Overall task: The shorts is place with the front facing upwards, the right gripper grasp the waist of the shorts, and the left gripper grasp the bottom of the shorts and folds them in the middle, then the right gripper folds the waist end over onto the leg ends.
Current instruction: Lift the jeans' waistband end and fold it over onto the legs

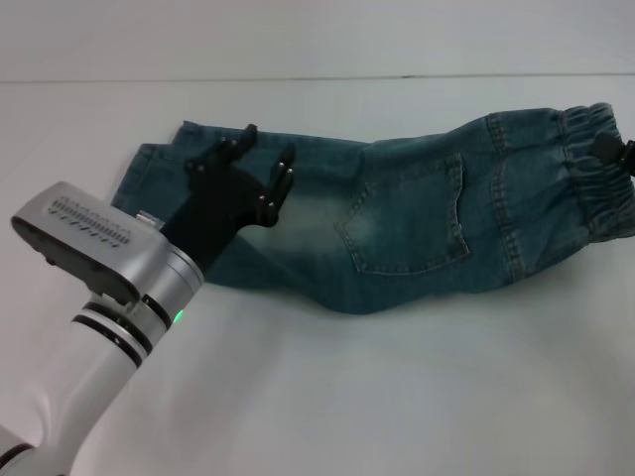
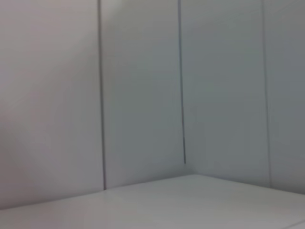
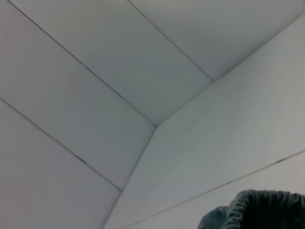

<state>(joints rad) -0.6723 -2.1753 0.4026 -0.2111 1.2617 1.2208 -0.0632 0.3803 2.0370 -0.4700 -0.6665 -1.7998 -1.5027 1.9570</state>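
The blue denim shorts [image 1: 417,223] lie across the white table, with the elastic waist [image 1: 595,169] at the right and the leg ends [image 1: 159,169] at the left. A back pocket faces up. My left gripper [image 1: 268,154] stands open over the leg part, a little right of the leg ends, with nothing between its fingers. Only a black bit of my right gripper [image 1: 623,154] shows at the picture's right edge, right at the waistband. In the right wrist view a gathered piece of the waist [image 3: 257,210] shows at the bottom.
The white table [image 1: 397,397] stretches out around the shorts. White wall panels [image 2: 143,95] stand behind it, and both wrist views show the table's far edge against them.
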